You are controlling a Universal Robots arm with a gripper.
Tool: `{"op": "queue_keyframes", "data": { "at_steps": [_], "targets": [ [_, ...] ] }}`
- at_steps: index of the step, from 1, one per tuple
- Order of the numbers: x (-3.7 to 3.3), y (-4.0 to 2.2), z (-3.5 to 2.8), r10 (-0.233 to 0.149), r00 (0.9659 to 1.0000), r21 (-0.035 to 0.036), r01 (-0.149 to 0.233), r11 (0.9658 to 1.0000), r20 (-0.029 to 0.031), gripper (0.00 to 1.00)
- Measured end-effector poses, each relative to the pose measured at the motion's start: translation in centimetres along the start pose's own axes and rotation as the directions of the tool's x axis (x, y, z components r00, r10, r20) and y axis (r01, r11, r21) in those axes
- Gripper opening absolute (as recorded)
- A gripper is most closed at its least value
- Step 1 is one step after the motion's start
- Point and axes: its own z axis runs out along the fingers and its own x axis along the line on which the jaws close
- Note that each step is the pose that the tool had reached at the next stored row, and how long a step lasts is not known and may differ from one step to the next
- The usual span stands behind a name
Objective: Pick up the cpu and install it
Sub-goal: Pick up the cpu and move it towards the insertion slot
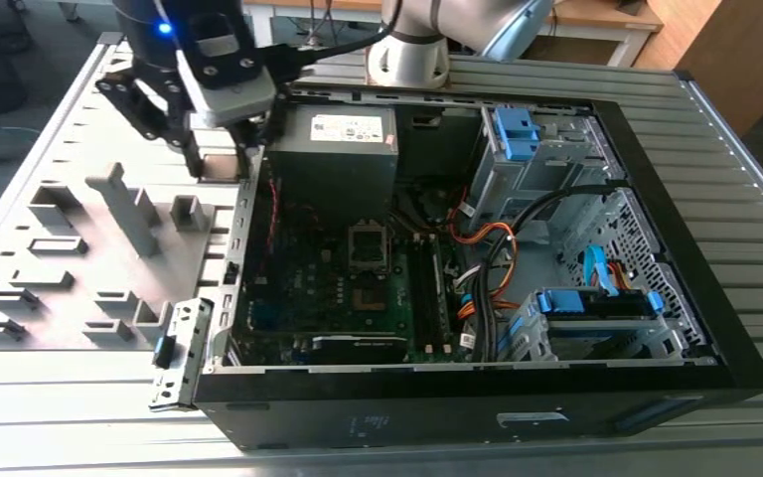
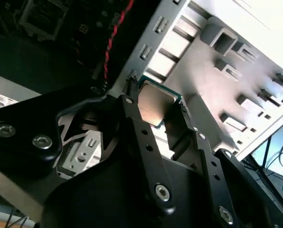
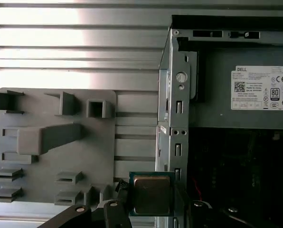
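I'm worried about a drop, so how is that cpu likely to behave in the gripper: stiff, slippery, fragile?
Probably stiff: the cpu is a thin flat plate and sits straight in the gripper. Likely light, being small beside the power supply. Its smooth metal top suggests it could slip, held only by its edges.

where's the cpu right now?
The cpu is held in the gripper, at the exterior view's upper left, above the grey fixture tray's edge beside the computer case.

Robotics lab, slotted alu bench (image 1: 753, 179), open PC case (image 1: 488, 409), grey parts jig (image 1: 76, 298).
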Motion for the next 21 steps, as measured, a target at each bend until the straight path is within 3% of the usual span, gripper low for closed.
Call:
{"op": "queue_keyframes", "data": {
  "at_steps": [17, 21],
  "targets": [
    [-6.86, -0.5, -0.19, 0.0, 1.0, -0.0002, 0.0, 1.0, -0.0073, 0.47],
    [-8.18, -0.53, -0.23, 0.0, 1.0, 0.0, 0.0, 1.0, -0.0079, 0.47]
  ]
}}
